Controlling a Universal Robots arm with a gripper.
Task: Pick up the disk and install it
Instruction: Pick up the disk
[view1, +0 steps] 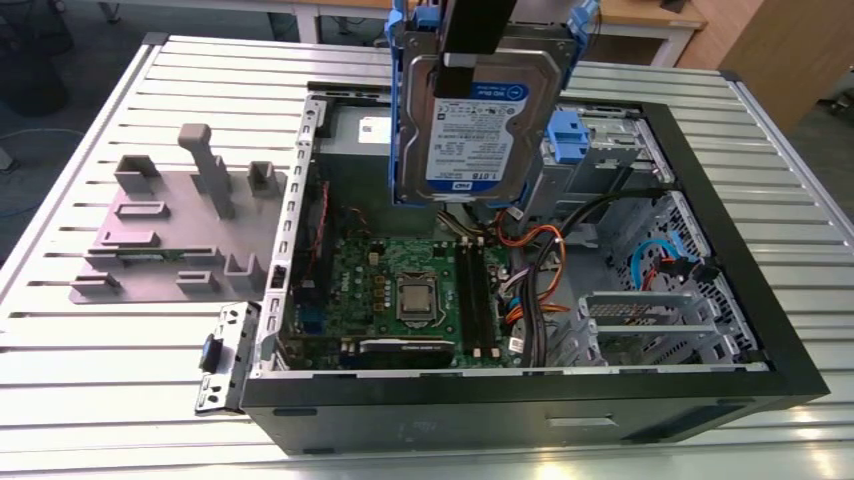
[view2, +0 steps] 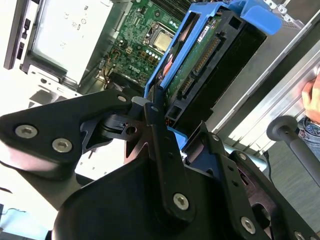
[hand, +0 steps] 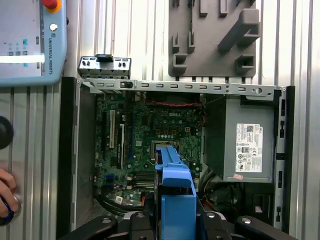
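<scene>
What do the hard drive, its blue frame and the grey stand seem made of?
Flat silver hard drive: probably bare metal, dull sheen. Blue bracket frame: likely moulded plastic, smooth uniform colour. Grey stand with upright posts: seemingly matte plastic, no shine.

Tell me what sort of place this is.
Probably a robotics lab or test bench: an open computer case sits on a slatted metal table, the gripper holds the disk above it, and a robot control pendant lies beside the case.
</scene>
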